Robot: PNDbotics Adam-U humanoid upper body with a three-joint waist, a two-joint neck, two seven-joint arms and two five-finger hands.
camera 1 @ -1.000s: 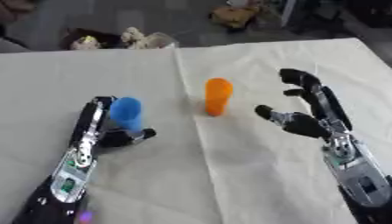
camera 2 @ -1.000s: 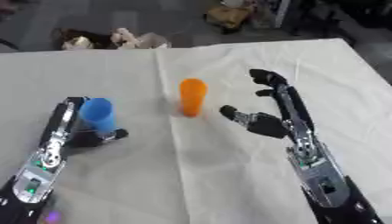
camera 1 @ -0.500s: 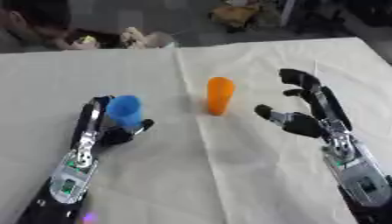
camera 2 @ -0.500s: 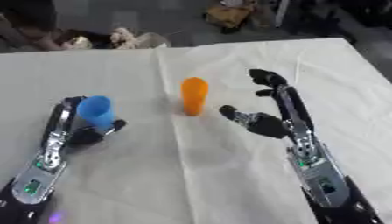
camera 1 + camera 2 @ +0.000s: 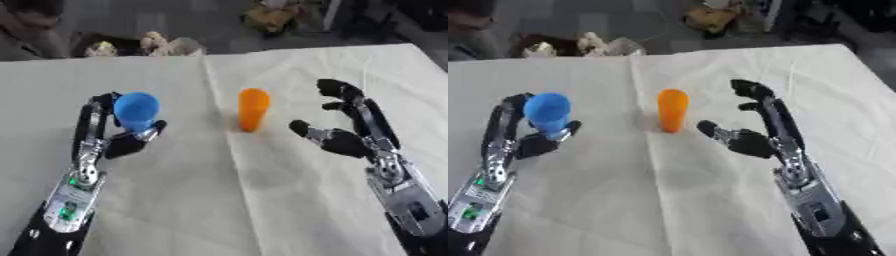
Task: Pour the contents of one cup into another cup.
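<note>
A blue cup (image 5: pixel 136 111) is held in my left hand (image 5: pixel 108 141), fingers behind it and thumb in front, a little above the white cloth at the left. An orange cup (image 5: pixel 253 109) stands upright near the cloth's middle. My right hand (image 5: pixel 348 138) hovers open just right of the orange cup, thumb pointing toward it, with a small gap between them. What is inside either cup does not show.
The white cloth (image 5: pixel 219 200) covers the table, with a crease running down its middle. Beyond the far edge lie some pale objects (image 5: pixel 144 46) and a yellowish item (image 5: pixel 267 15) on the floor.
My left hand has raised the blue cup slightly and tipped it a little. The right hand and orange cup have hardly moved.
</note>
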